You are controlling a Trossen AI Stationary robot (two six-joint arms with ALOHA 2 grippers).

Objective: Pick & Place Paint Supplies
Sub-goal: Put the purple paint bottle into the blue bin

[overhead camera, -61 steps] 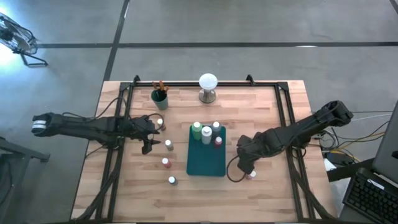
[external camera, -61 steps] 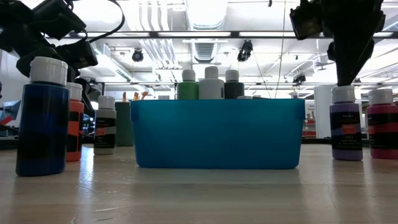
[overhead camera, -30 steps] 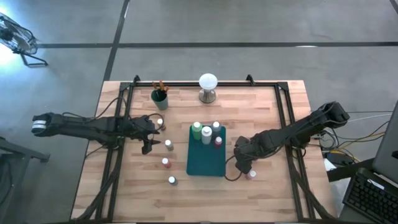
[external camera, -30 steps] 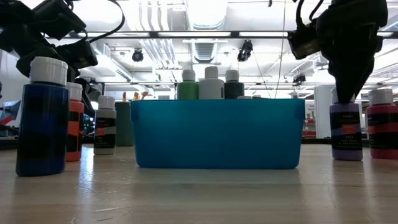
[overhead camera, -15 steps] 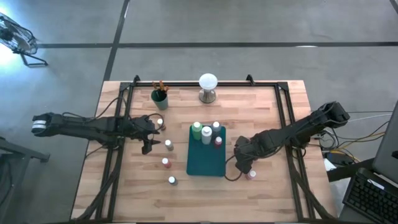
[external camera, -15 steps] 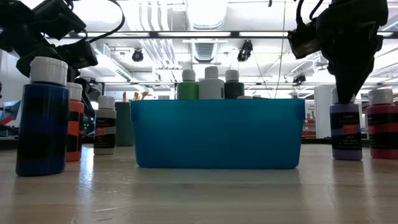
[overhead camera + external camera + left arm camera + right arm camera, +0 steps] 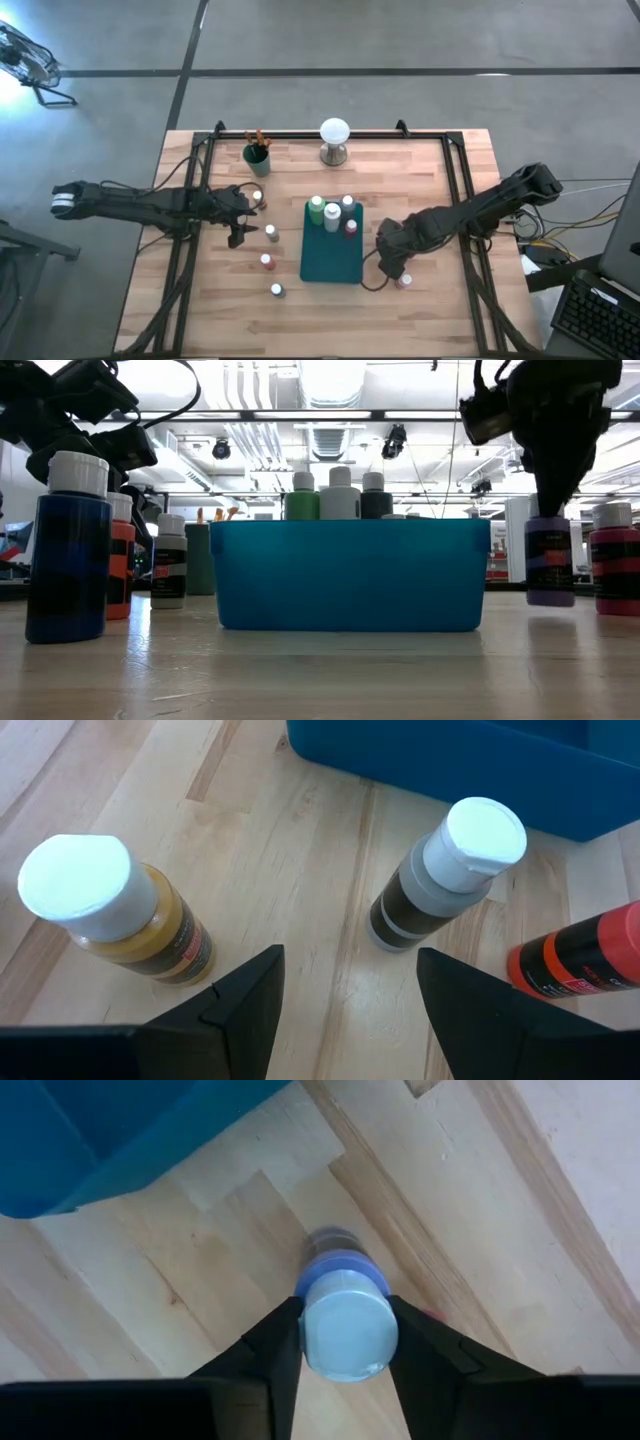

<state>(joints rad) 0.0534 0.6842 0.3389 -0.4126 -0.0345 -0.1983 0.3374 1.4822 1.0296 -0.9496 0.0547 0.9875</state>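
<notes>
The right tool (image 7: pixel 335 1342) is gripping the white cap of a purple bottle (image 7: pixel 549 560), which is hanging just clear of the surface (image 7: pixel 320 670) beside the teal tray (image 7: pixel 350 574), with a red bottle (image 7: pixel 614 558) standing close by. The left tool (image 7: pixel 345 985) is hovering with its fingers spread wide above a yellow bottle (image 7: pixel 120 915) and a white-capped grey bottle (image 7: pixel 440 870).

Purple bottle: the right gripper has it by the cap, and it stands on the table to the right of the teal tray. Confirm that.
Not quite. The right gripper does have the purple bottle by the cap, to the right of the teal tray, but the low view shows its base lifted clear of the table, not standing on it.
</notes>
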